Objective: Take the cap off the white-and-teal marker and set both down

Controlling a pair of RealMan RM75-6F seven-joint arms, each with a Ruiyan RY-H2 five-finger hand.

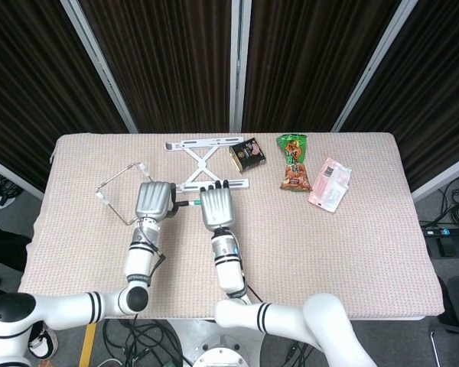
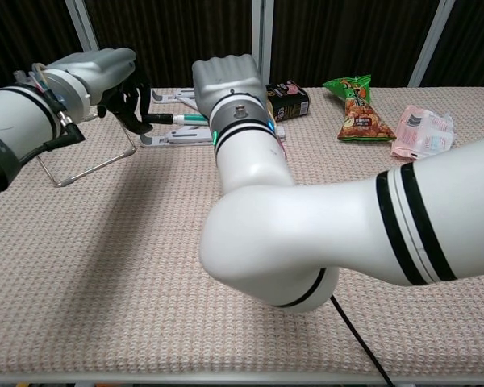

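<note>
The white-and-teal marker (image 2: 180, 119) lies level between my two hands, just above the beige table (image 2: 105, 242). My left hand (image 2: 117, 89) grips its black cap end with dark fingers. My right hand (image 2: 226, 79) holds the teal end, and the back of the hand hides that grip. From the head view, a short stretch of the marker (image 1: 187, 203) shows between the left hand (image 1: 154, 200) and the right hand (image 1: 216, 207). Whether the cap has come apart from the body cannot be told.
A white folding stand (image 1: 206, 157) lies just beyond the hands, and a wire frame (image 1: 116, 189) sits to their left. A dark packet (image 1: 247, 153), a green snack bag (image 1: 293, 162) and a pink packet (image 1: 330, 183) lie at the back right.
</note>
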